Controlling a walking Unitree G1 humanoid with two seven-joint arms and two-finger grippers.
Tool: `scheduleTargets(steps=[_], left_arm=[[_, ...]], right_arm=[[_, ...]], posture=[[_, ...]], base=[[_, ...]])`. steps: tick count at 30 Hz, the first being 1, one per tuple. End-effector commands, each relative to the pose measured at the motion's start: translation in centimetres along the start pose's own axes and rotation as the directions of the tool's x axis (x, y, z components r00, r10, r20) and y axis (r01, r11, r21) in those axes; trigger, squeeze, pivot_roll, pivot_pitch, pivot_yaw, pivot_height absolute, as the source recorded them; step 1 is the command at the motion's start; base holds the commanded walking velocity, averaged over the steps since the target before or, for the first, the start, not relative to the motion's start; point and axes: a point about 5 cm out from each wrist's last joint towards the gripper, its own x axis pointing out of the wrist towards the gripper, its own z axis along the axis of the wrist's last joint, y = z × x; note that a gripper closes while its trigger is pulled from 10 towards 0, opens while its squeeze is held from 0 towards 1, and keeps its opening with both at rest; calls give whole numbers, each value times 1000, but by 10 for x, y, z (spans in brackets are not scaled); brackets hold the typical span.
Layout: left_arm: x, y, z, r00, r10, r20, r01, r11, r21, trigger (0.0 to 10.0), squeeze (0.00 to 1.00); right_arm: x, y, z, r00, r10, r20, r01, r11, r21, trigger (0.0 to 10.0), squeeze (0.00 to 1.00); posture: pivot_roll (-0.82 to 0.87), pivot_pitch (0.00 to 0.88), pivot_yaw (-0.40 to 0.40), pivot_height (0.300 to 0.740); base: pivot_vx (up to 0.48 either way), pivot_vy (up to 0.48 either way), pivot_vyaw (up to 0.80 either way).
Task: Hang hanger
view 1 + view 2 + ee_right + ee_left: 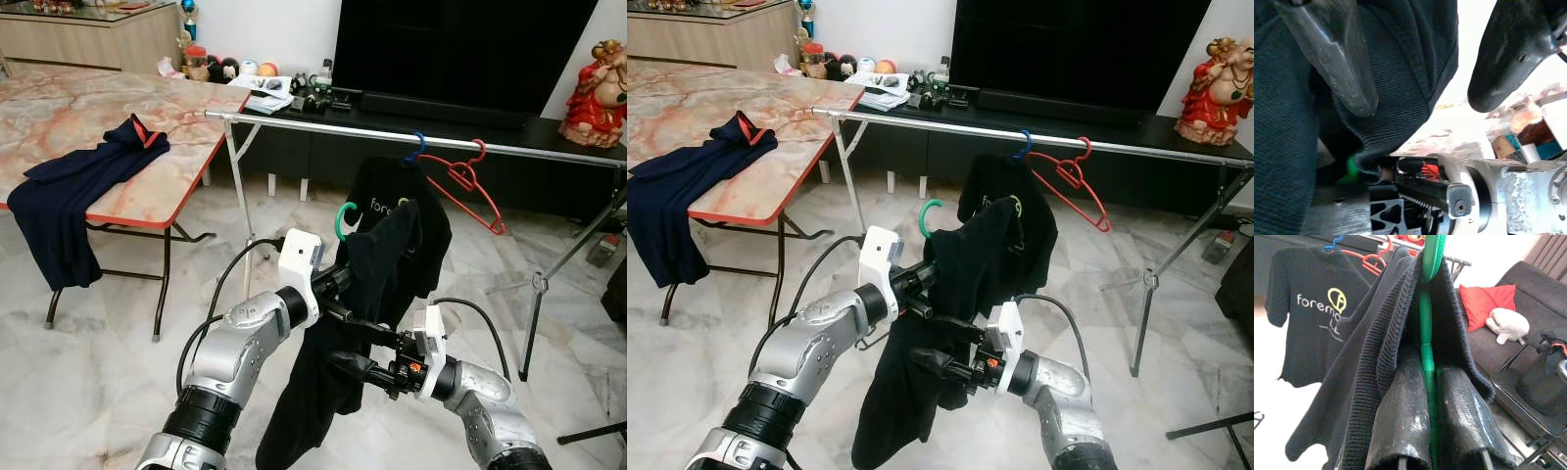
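On the left we note a marble-patterned tabletop [88, 117] with a navy garment [69, 196] draped over its red-trimmed edge. Behind it a silver clothes rail [323, 121] runs across the room in front of a dark television [460, 49].

The left gripper [1427, 382] has its jaws clamped together on the stem of a green hanger [344, 221], whose hook rises above a black knitted garment [362, 323] draped over it. The garment hangs down between the two arms toward the marble floor [98, 372]. The hanger sits below and in front of the rail, not on it.

The right gripper [353, 348] reaches into the black garment from the side; its jaws stand apart, one finger [1332, 54] lying against the fabric, the other [1508, 54] clear of it.

On the rail hang a black printed T-shirt [1312, 323] on a blue hanger [417, 145] and, just beside it, a bare red hanger [465, 181]. At far right stands a red figurine [596, 83].
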Motion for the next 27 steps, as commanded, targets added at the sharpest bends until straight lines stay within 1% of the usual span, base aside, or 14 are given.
scheduleTargets(steps=[1,3,4,5,6,8,9,13,14,17,18,21,25,27], left_arm=[[3,-10,10,999,-39,28,38,999,39,10000,0],[3,-11,12,999,-43,32,42,998,46,10000,0],[3,-13,12,998,-45,34,44,998,48,10000,0],[3,-13,12,998,-45,34,44,998,48,10000,0],[2,-14,12,998,-48,35,46,998,48,10000,0],[2,-16,11,998,-55,33,53,997,50,10000,0],[3,-17,10,998,-57,32,55,997,50,10000,0],[3,-18,9,998,-60,30,58,997,50,10000,0],[4,-19,9,998,-62,28,60,997,51,10000,0],[4,-18,9,998,-62,26,60,997,55,10000,0],[4,-18,9,998,-62,26,60,997,55,10000,0],[5,-19,12,997,-67,31,65,996,61,10000,0],[6,-22,13,996,-81,35,79,995,66,10000,0],[6,-24,13,996,-85,36,82,994,66,10000,0]], right_arm=[[1,-1,2,1000,22,-10,-22,1000,-19,10000,0],[5,-6,3,998,-55,-15,54,996,-69,10000,0],[7,-15,9,986,-165,14,165,980,-110,10000,0],[7,-15,9,986,-165,14,165,980,-110,10000,0],[9,-21,15,971,-232,55,238,964,-123,10000,0],[10,-24,21,957,-274,98,285,950,-130,10000,0],[10,-24,21,955,-277,105,289,949,-129,10000,0],[12,-20,17,964,-242,107,254,960,-117,10000,0],[12,-14,12,976,-196,94,205,974,-97,10000,0],[11,-7,3,989,-129,70,134,988,-79,10000,0],[11,-7,3,989,-129,70,134,988,-79,10000,0],[9,-2,-4,996,-80,29,82,994,-73,10000,0],[8,-1,-6,998,-62,5,62,995,-76,10000,0],[9,-4,-5,997,-83,-4,82,993,-86,10000,0]], posture=[[151,0,-74,740],[155,0,-76,740],[158,0,-76,740],[158,0,-76,740],[158,0,-76,740],[157,0,-76,740],[157,0,-75,740],[154,0,-74,740],[154,0,-73,740],[150,0,-71,740],[150,0,-71,740],[149,0,-69,740],[152,0,-70,740],[155,0,-70,740]], base=[[0,0,0],[0,0,0],[0,0,0],[0,0,0],[0,0,0],[0,0,0],[0,0,0],[0,0,0],[0,0,0],[0,0,0],[0,0,0],[0,0,0],[0,0,0],[0,0,0]])
